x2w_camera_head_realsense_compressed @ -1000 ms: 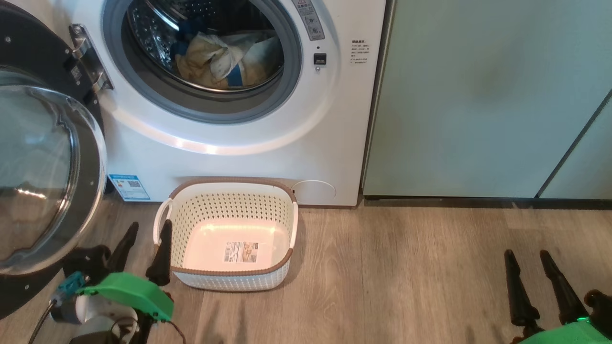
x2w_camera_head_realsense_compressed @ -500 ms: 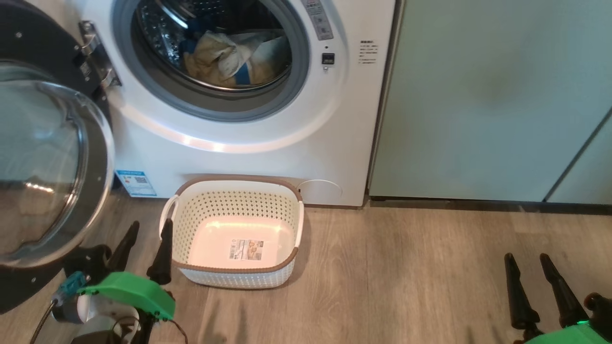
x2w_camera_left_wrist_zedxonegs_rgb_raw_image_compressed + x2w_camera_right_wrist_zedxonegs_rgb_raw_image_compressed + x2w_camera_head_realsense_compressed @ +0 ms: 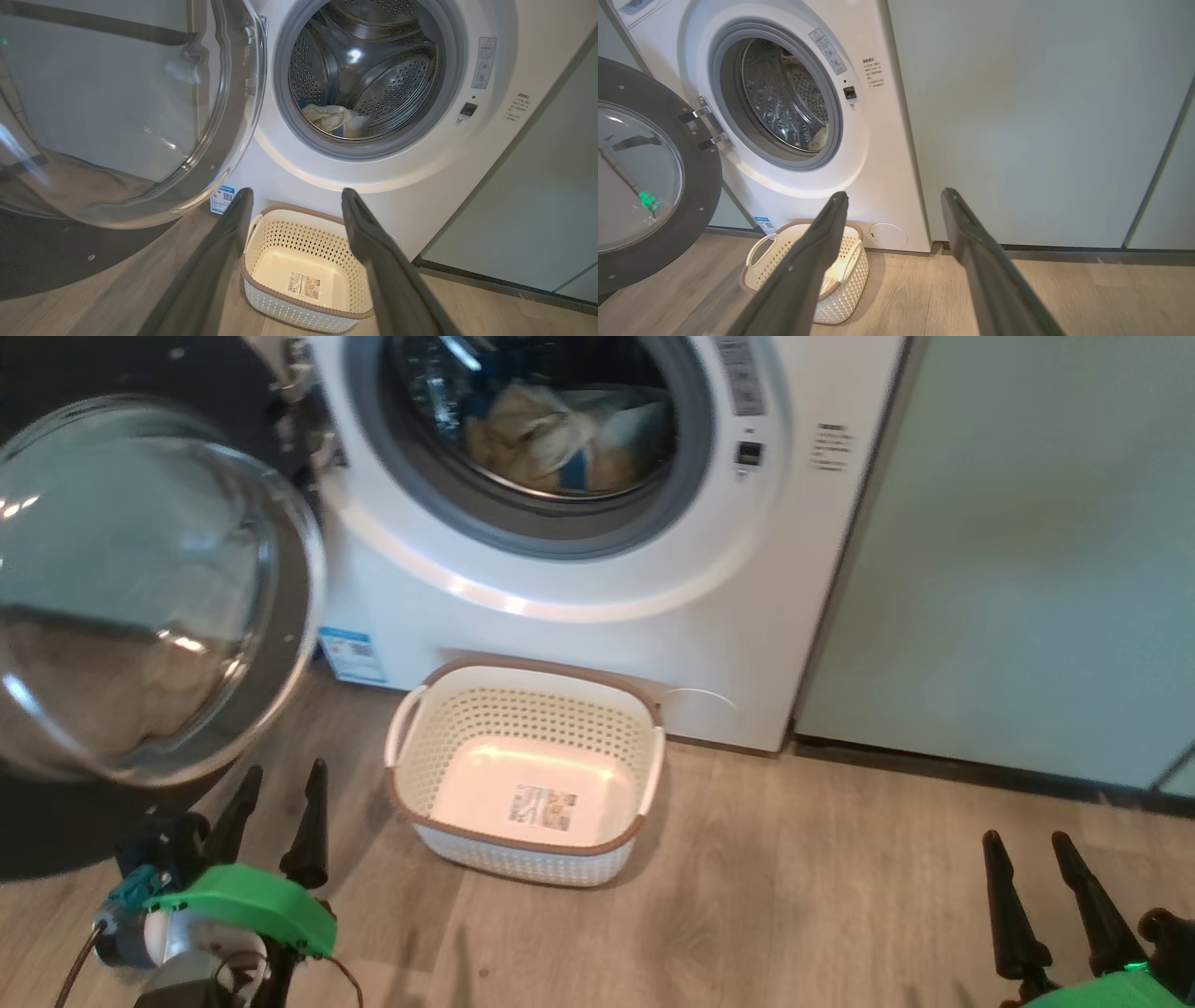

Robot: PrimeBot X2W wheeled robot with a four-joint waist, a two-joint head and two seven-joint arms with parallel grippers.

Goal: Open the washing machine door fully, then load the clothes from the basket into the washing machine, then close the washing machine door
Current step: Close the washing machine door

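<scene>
The washing machine stands with its door swung wide open on the left, glass bowl facing me. Pale yellow clothes with blue trim lie in the steel drum, and the left wrist view shows those clothes low in it. The cream basket sits on the floor against the machine's front, with nothing but a label on its floor. My left gripper is open just left of the basket, below the door's rim. My right gripper is open over bare floor far to the right.
Pale green cabinet panels adjoin the machine on the right above a dark plinth. Wooden floor stretches between the basket and my right gripper. The open door hangs close over my left arm.
The head camera has swung left, so machine and basket sit further right in its view and the door looms larger. Both grippers keep their places and stay open.
</scene>
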